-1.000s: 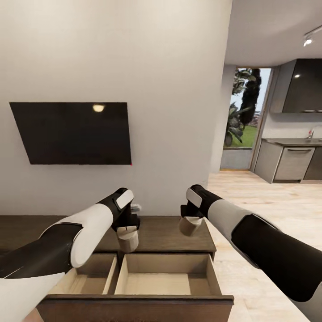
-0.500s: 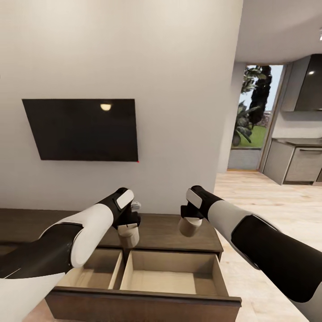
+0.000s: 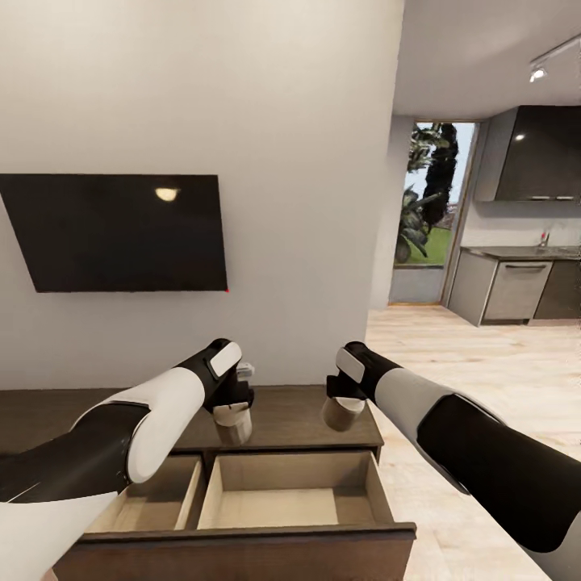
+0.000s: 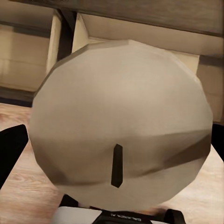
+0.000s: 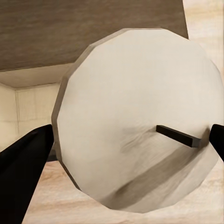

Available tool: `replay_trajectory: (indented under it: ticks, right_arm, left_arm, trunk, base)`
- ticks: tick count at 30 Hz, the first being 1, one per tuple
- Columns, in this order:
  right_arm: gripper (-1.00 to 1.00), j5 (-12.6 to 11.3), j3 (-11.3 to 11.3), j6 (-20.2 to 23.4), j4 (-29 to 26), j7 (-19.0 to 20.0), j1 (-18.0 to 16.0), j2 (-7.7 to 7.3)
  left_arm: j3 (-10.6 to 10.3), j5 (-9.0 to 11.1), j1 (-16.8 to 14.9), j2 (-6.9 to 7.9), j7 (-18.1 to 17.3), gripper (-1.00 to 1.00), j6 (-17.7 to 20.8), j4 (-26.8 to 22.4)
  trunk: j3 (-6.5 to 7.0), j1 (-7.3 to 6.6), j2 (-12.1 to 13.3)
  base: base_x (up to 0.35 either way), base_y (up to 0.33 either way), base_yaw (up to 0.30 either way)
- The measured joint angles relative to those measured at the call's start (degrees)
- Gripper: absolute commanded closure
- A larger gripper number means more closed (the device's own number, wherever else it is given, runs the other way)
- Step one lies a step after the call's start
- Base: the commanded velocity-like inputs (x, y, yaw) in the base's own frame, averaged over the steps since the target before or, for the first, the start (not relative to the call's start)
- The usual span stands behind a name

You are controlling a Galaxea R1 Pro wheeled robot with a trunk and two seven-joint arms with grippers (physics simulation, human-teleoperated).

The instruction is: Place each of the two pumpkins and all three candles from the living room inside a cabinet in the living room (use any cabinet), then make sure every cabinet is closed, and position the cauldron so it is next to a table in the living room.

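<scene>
Two tan candles hang over the low dark-brown cabinet (image 3: 298, 415). My left gripper (image 3: 233, 418) is shut on one candle (image 3: 234, 424), held above the divider between two open drawers. My right gripper (image 3: 342, 403) is shut on the other candle (image 3: 342, 412), above the cabinet top near its right end. In the left wrist view the candle's round face (image 4: 119, 126) with a dark wick covers most of the picture, with the pale drawers behind it. In the right wrist view the second candle (image 5: 140, 121) sits between the dark fingers (image 5: 23, 158). The wide drawer (image 3: 282, 496) shows a pale interior with nothing in it.
A black TV (image 3: 117, 232) hangs on the grey wall above the cabinet. To the right, light plank floor (image 3: 484, 379) runs to a kitchen with grey counters (image 3: 516, 282) and a glass door (image 3: 424, 210). The open drawer front (image 3: 242, 549) juts toward me.
The whole picture has shifted left and back between frames, so the head camera moved. Both arms keep the same pose, each still holding its candle.
</scene>
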Motion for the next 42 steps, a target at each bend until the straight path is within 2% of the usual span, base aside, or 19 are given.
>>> replay_trajectory:
  ticks: [3,10,12,15,18,24,26,37,42]
  right_arm:
    - [1.00,-0.02,-0.04,0.00,0.11,0.01,0.26,0.00]
    - [1.00,0.06,-0.01,-0.05,0.09,0.02,1.96,0.00]
    - [1.00,0.02,-0.02,-0.08,-0.01,0.01,2.39,0.00]
    - [1.00,0.11,0.14,-0.13,-0.12,0.02,2.90,0.00]
    - [1.00,0.22,0.09,-0.16,-0.24,0.01,3.27,0.00]
    - [1.00,0.28,0.14,-0.83,-0.47,0.00,3.43,0.00]
    - [1.00,0.29,0.30,-3.12,-0.47,-0.03,3.46,0.00]
    - [1.00,0.18,0.15,-8.93,-0.42,-0.08,3.81,0.00]
    - [1.00,0.10,0.11,-9.68,-0.39,-0.08,3.95,0.00]
  left_arm:
    - [0.00,-0.06,0.00,0.00,-0.08,1.00,-0.29,-0.01]
    - [-0.09,-0.10,-0.01,0.00,-1.05,1.00,-4.57,-0.21]
    - [-0.15,-0.13,-0.02,0.00,-1.30,1.00,-7.00,-0.37]
    - [-0.20,-0.05,-0.02,0.00,-1.60,1.00,-12.84,-0.28]
    - [0.00,0.16,0.00,0.00,-2.87,1.00,-14.33,0.15]
    - [-0.10,-0.09,0.01,0.00,-5.26,1.00,-14.55,1.30]
    - [0.05,0.03,0.01,0.00,-5.41,1.00,-14.58,2.67]
    - [-0.10,-0.07,0.08,0.00,-5.54,1.00,-14.36,3.44]
    - [-0.11,-0.07,0.10,0.01,-5.54,1.00,-14.32,3.45]
  trunk:
    - [-0.52,0.66,-1.20]
    - [-1.77,2.20,-4.01]
    - [-2.13,2.64,-4.81]
    - [-2.67,3.30,-6.02]
    - [-3.21,3.96,-7.22]
    - [-4.29,5.27,-9.63]
    - [-4.64,5.71,-10.43]
    - [-6.62,8.13,-14.85]
    - [-7.52,9.23,-16.85]
  base:
    - [0.000,0.000,-0.018]
    - [0.000,0.000,-0.003]
    - [0.000,0.000,0.000]
    - [0.000,0.000,0.000]
    - [0.000,0.000,0.000]
    - [0.000,0.000,0.000]
    - [0.000,0.000,0.000]
    - [0.000,0.000,0.000]
    - [0.000,0.000,0.000]
